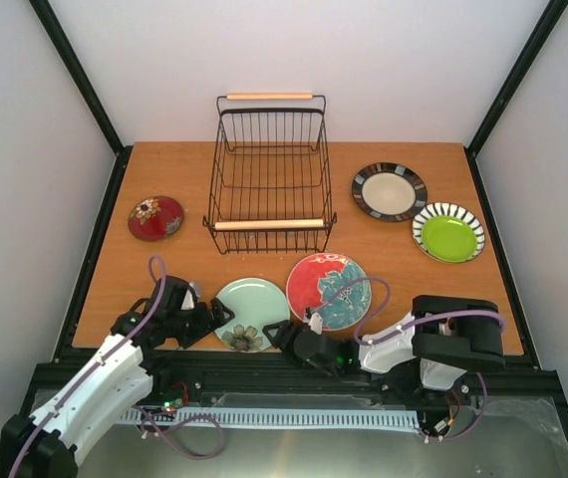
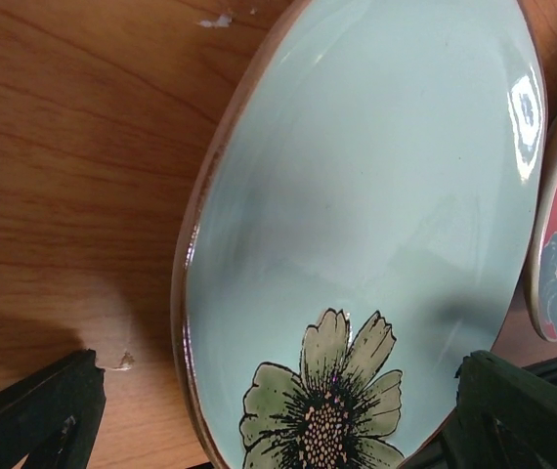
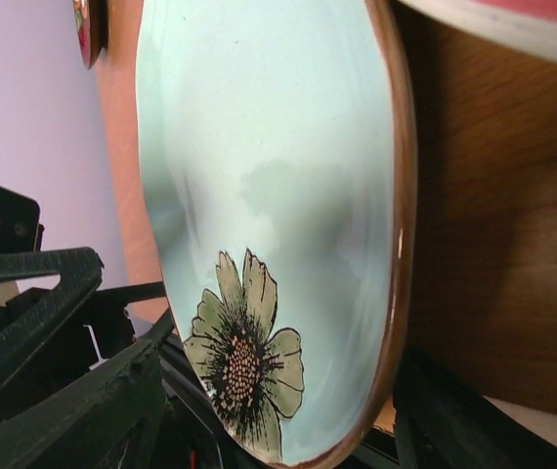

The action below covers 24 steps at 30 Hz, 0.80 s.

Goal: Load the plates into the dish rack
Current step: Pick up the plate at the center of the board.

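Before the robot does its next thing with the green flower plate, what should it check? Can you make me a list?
1. Left claw open: ok, its jaws stand wide beside the mint green plate.
2. Right claw around the plate's rim: ok, one finger on each side of it.
3. Right claw gripping the plate firmly: not yet.
4. Dish rack has room: ok, no plate is in it.
5. Red plate with teal flower out of the way: cannot tell, because it lies very close to the mint green plate.
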Available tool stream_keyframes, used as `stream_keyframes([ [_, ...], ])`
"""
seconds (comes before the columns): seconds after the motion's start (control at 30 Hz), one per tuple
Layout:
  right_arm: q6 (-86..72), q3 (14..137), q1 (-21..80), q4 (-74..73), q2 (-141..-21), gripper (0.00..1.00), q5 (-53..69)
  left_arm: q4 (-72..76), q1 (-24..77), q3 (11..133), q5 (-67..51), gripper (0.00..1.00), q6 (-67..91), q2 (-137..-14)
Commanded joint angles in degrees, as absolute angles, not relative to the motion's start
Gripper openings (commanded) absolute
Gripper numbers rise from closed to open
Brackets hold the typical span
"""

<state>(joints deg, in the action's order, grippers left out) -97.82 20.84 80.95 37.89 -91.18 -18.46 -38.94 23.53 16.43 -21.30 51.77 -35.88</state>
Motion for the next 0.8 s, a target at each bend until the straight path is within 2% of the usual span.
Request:
stream_keyframes([
  [0.0,-98.0,18.7,79.9,33.6,-94.5,0.66,-19.2,-37.0,24.0,16.4,-23.9,1.0,50.8,-36.5],
  [0.3,-98.1,18.1,78.3,36.8,-97.8,0.63,-18.5,-37.9,24.0,16.7,-21.2,1.0,51.3,-33.4],
  [0.7,-98.0,18.2,77.8,36.6,-99.7,0.29,-16.8,-35.2,24.0,14.2,-23.8,1.0,50.0,-33.8],
  [0.77,-97.8,18.1,77.8,36.5,-99.8,0.27,-16.7,-34.6,24.0,14.2,-24.1,1.0,49.5,-33.1],
])
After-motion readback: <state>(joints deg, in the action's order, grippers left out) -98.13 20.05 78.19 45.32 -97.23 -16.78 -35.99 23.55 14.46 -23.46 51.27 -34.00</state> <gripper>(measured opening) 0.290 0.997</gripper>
